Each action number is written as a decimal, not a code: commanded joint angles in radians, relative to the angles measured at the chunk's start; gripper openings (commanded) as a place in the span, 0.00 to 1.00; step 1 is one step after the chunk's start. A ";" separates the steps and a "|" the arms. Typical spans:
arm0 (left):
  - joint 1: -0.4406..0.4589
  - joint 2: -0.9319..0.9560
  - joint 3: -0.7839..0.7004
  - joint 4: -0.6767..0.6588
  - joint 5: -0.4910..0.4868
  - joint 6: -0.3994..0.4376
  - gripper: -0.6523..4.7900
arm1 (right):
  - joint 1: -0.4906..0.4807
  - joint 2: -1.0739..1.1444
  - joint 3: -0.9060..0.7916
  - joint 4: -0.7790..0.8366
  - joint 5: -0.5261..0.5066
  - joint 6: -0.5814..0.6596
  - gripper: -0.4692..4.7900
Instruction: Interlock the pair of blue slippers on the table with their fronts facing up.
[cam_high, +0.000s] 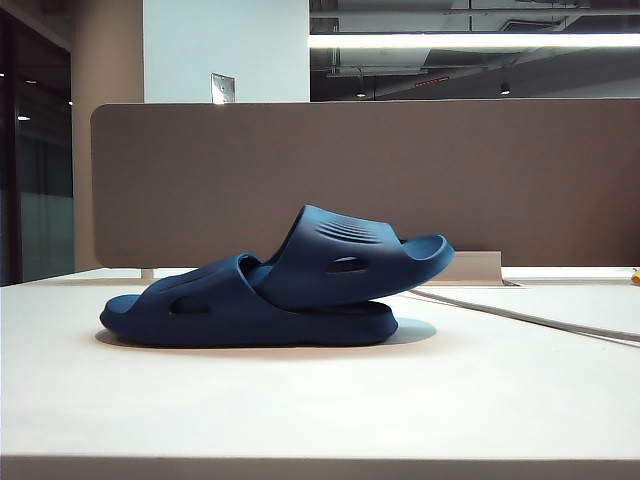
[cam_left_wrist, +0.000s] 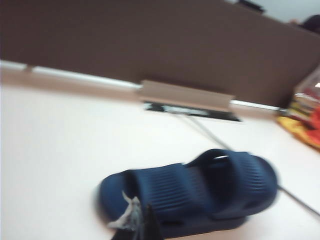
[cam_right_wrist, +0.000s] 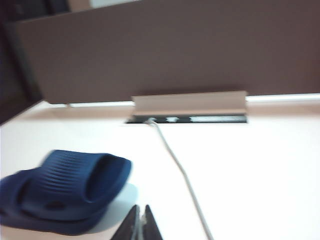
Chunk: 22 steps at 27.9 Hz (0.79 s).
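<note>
Left gripper (cam_left_wrist: 142, 225), low in its wrist view, jaws closed and empty; right gripper (cam_right_wrist: 140, 222) likewise closed on nothing. Pair of blue slippers (cam_high: 275, 285) sits interlocked mid-frame on the table (cam_high: 300, 410), upper slipper tilted. Brown partition panel (cam_high: 400, 160) behind; cable (cam_high: 520, 318) at right.

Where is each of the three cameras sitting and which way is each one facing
Exterior view: low at the table edge, facing the brown partition; side-on to the interlocked slippers; no arm shows.
Left wrist view: above the table, looking over the slippers towards the partition; left gripper tips, shut, at the frame edge.
Right wrist view: low over the table, facing the partition; right gripper, shut, beside the slippers.
All views share the slippers, partition and cable.
</note>
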 joint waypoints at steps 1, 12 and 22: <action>-0.002 0.000 -0.034 0.023 -0.069 -0.029 0.11 | 0.001 0.001 -0.045 0.048 0.049 0.001 0.11; -0.002 0.000 -0.154 0.092 -0.121 -0.047 0.11 | 0.002 0.002 -0.126 0.062 0.085 0.014 0.11; -0.002 0.000 -0.258 0.107 -0.111 -0.067 0.11 | 0.002 0.003 -0.133 0.046 0.088 0.025 0.11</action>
